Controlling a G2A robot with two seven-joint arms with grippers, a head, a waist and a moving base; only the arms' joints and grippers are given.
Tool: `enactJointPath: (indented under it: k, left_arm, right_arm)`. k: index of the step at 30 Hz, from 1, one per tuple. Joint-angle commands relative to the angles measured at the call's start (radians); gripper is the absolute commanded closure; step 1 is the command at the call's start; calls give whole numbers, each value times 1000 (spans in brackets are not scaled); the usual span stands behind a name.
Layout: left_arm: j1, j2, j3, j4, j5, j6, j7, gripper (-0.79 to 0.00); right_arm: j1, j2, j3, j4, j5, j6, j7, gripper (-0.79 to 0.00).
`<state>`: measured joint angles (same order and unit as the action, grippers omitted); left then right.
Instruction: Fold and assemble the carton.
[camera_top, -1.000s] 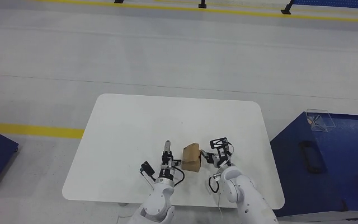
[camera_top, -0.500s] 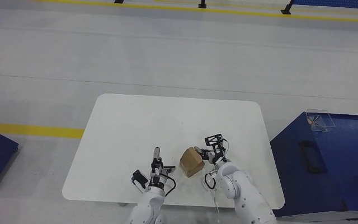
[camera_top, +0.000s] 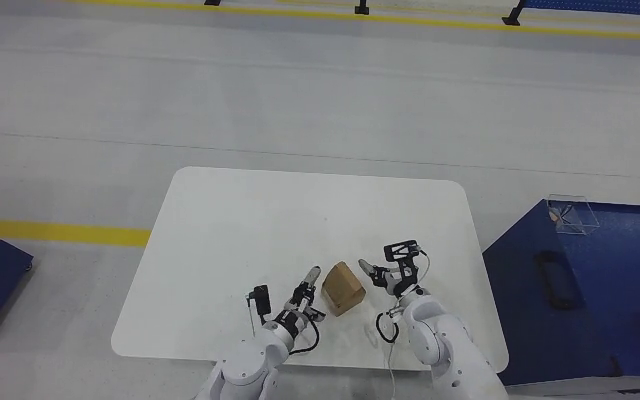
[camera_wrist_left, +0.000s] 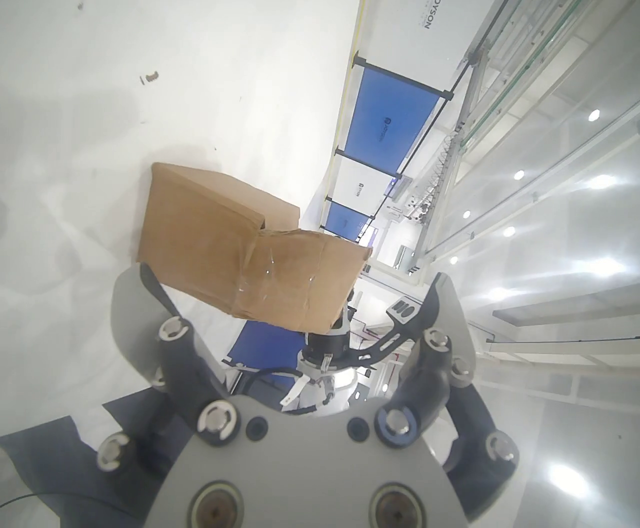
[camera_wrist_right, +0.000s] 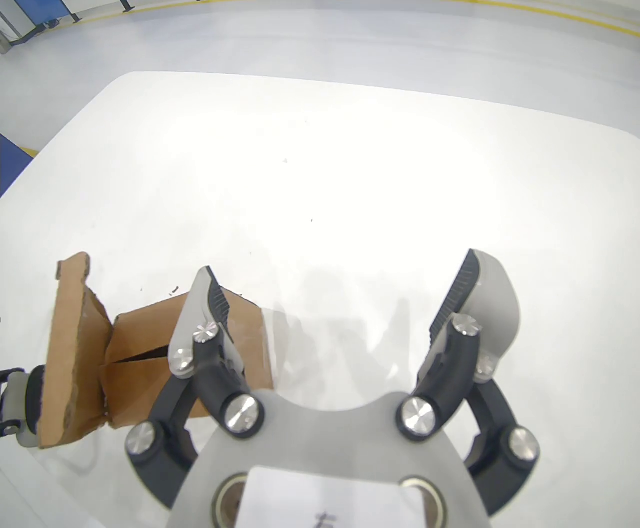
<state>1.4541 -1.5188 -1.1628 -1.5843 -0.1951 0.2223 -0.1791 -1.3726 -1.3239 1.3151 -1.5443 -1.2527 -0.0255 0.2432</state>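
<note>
Plainly the left end effector (camera_wrist_left: 291, 277), released wide, points straight at the carton (camera_top: 343, 288) lying near the counter's (camera_top: 250, 220) front edge between both arms; the right end effector (camera_wrist_right: 339, 264), also released, stands just beside its other side, aimed past it.

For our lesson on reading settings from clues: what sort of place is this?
Probably a factory-style hall or robot test floor: a wide grey floor with yellow lines, blue partition panels, and one white table bearing a carton.

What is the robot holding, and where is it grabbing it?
Nothing. The left gripper and right gripper are both open, close by the carton.
</note>
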Motion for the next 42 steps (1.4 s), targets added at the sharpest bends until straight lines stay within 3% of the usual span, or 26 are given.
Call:
enactJointPath:
  k: [1,7,10,12,14,19,23,26,42]
  left_arm:
    - [2,0,4,7,-4,8,-11,-785]
    - [-79,14,16,71,107,111,-106,-785]
    - [-84,21,31,67,163,134,-137,-785]
    - [-87,25,43,65,202,139,-148,-736]
    - [-92,28,53,66,230,151,-164,-760]
    - [-105,34,65,77,273,154,-186,-650]
    - [-122,35,70,92,269,158,-186,-631]
    - [-133,34,79,103,275,160,-181,-542]
    - [-131,33,93,119,225,125,-150,-471]
  right_arm:
    - [0,0,0,0,0,0,-1,-785]
    - [-14,-2,-2,-16,1,39,-12,-785]
    - [-14,-2,2,-22,3,39,-6,-785]
    - [-14,-2,3,-24,9,35,-3,-785]
    - [-16,-2,3,-29,9,32,-9,-785]
    - [-46,3,8,-52,-30,2,-88,-785]
    - [-71,7,13,-74,-53,-22,-120,-785]
    - [-82,9,15,-83,-63,-33,-129,-785]
    - [16,5,-2,67,11,-101,-37,-785]
